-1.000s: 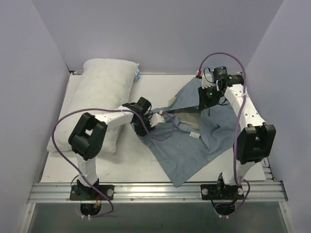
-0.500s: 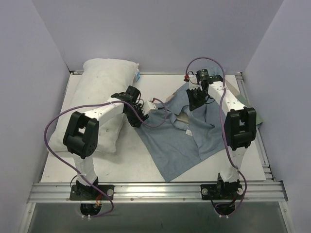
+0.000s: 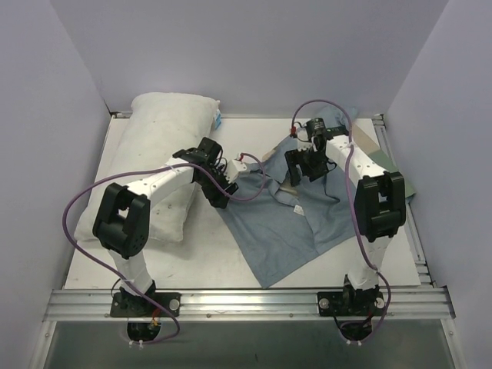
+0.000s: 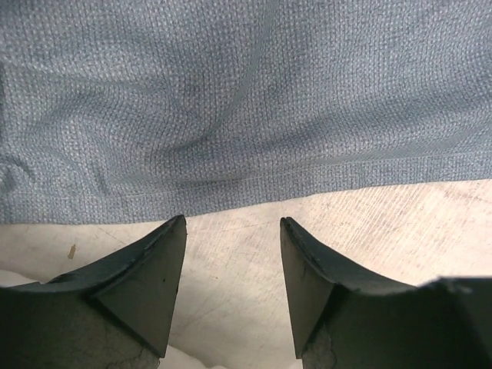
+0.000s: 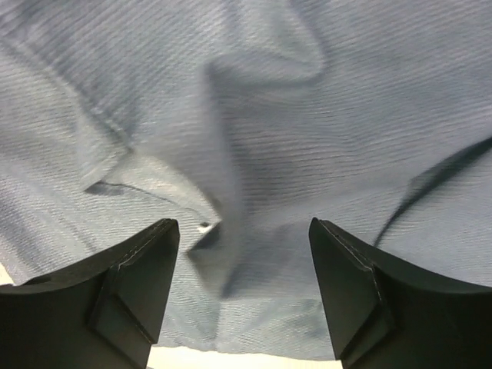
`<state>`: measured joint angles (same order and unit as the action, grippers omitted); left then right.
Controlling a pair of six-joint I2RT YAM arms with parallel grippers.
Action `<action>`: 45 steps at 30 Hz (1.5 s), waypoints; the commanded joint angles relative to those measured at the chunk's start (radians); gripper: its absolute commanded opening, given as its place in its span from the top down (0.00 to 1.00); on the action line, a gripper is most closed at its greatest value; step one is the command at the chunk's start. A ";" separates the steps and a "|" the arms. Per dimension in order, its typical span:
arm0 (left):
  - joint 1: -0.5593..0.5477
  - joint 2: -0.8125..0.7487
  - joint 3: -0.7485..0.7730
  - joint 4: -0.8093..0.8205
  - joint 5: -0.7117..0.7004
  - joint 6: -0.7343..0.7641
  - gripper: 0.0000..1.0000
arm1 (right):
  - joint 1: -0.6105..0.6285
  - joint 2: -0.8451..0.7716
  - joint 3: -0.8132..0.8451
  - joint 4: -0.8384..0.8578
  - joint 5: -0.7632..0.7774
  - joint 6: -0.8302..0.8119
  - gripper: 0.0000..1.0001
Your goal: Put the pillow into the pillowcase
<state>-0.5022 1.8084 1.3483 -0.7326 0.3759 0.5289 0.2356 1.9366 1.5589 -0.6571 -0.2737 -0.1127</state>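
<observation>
Looking from overhead, where does the plump white rectangular pillow (image 3: 165,138) lie? (Mira)

At the far left of the white table (image 3: 192,257), close to the left wall, wholly outside the thin blue-grey cloth pillowcase (image 3: 296,227). The left arm reaches across its near right part. (Tom)

And the pillowcase? (Mira)

Spread limp and creased over the middle and right of the table, one corner pointing at the near edge. A small white tag (image 3: 299,208) shows on it. The pillow is just to its left. (Tom)

How does the left gripper (image 3: 234,167) stand? (Mira)

Its wrist camera shows the two dark fingers (image 4: 146,284) parted with nothing between them. The stitched hem of the cloth runs just past the fingertips, and under the gap is only a pale cream surface. It grips nothing. (Tom)

The right gripper (image 3: 301,165)? (Mira)

It hangs over the far part of the pillowcase. Its jaws are spread wide too. A rumpled fold of blue-grey cloth sits below the gap, not pinched by its fingers (image 5: 131,300). Whether the tips touch the fabric I cannot tell. (Tom)

Anything else? (Mira)

Purple cables (image 3: 81,211) loop off both arms. (Tom)
</observation>
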 commanded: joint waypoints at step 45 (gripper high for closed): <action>0.496 0.580 0.893 -0.266 -0.119 -0.178 0.69 | -0.064 -0.102 0.064 -0.225 -0.252 -0.120 1.00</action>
<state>-0.0177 2.3161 2.2173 -0.8425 0.1448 0.2508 0.1822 1.8420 1.5902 -0.8173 -0.4732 -0.2150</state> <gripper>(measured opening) 0.581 0.030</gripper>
